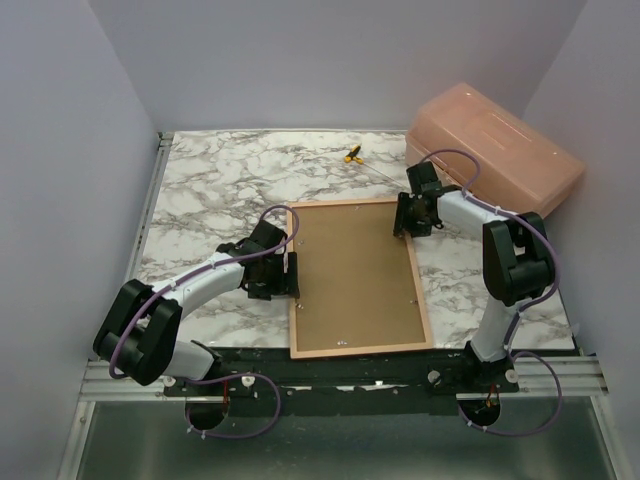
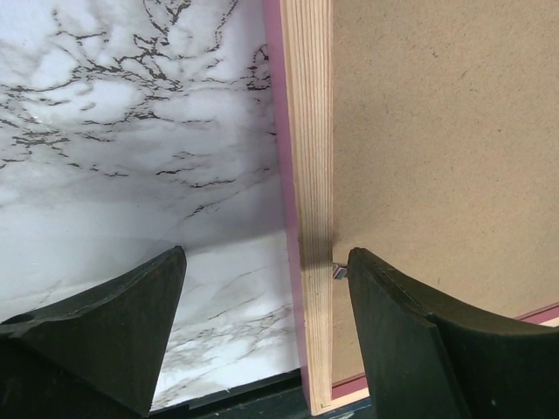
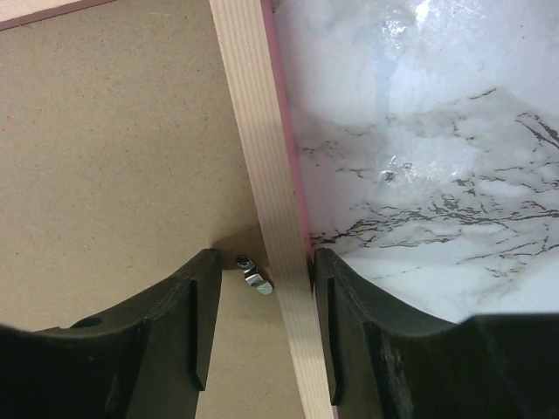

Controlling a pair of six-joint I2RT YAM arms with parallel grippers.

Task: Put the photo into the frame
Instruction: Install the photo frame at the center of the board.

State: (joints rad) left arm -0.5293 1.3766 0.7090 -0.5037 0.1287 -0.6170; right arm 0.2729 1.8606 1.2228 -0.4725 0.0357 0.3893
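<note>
Astride opposite edges of the face-down frame [image 2: 314, 131], left gripper [image 2: 266, 257] gaped wide, right gripper [image 3: 265, 257] narrower, neither clamped yet; closing squarely seemed next.

right tool [image 3: 265, 262] — astride frame [image 3: 249, 131] rail | metal clip [image 3: 254, 276] on backing board [image 3: 105, 157]

Left arm [image 1: 200, 282]: base at the near left, elbow folded low and out to the left, forearm reaching forward and to the right. Left gripper [image 1: 286, 272]: held low, pointing right and downward, jaws standing wide apart.

Right arm [image 1: 505, 262]: lower link rising almost upright from the near-right base, elbow high, forearm reaching forward and to the left. Right gripper [image 1: 404, 216]: pointing left and downward, jaws parted, with a narrower gap than the left pair.
</note>
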